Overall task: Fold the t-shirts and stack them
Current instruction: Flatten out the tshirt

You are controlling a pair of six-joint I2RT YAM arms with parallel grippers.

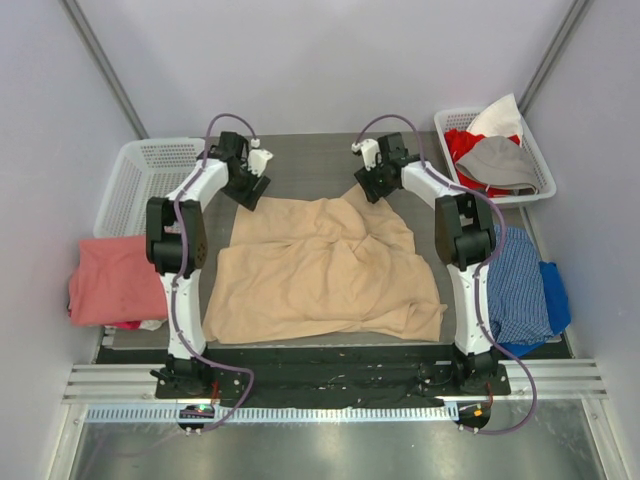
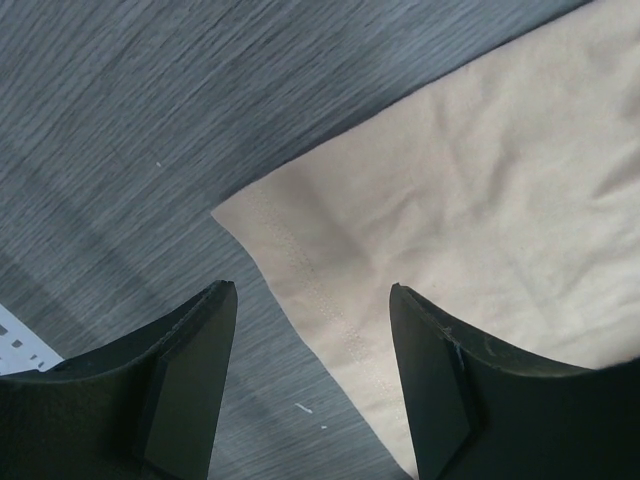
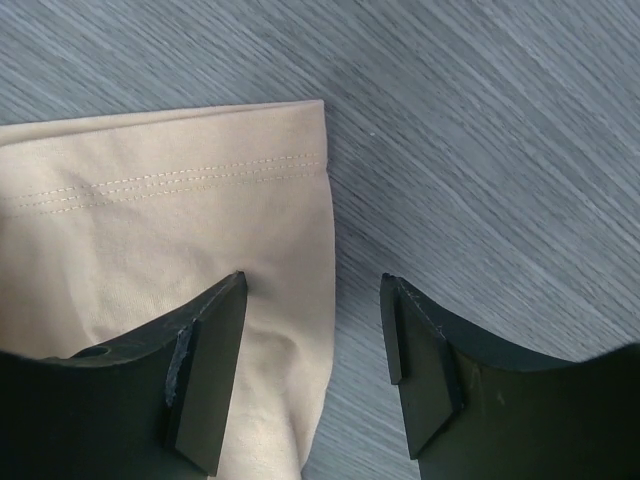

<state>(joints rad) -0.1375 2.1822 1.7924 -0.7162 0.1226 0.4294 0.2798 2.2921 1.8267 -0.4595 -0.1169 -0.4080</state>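
A large tan t-shirt (image 1: 320, 270) lies spread and wrinkled in the middle of the grey table. A salmon-pink t-shirt (image 1: 110, 280) sits folded off the table's left edge. My left gripper (image 1: 248, 188) hovers open over the tan shirt's far left corner. In the left wrist view that tan cloth (image 2: 480, 200) has its stitched edge running between the open fingers of the gripper (image 2: 312, 295). My right gripper (image 1: 375, 185) is open over the far right corner. There the hemmed tan cloth (image 3: 150, 240) lies under the left finger of the gripper (image 3: 313, 280), bare table under the right finger.
An empty white basket (image 1: 135, 175) stands at the back left. A second white basket (image 1: 495, 150) at the back right holds red, grey and white clothes. A blue checked garment (image 1: 515, 280) and a plain blue one (image 1: 553, 295) lie beside the right arm.
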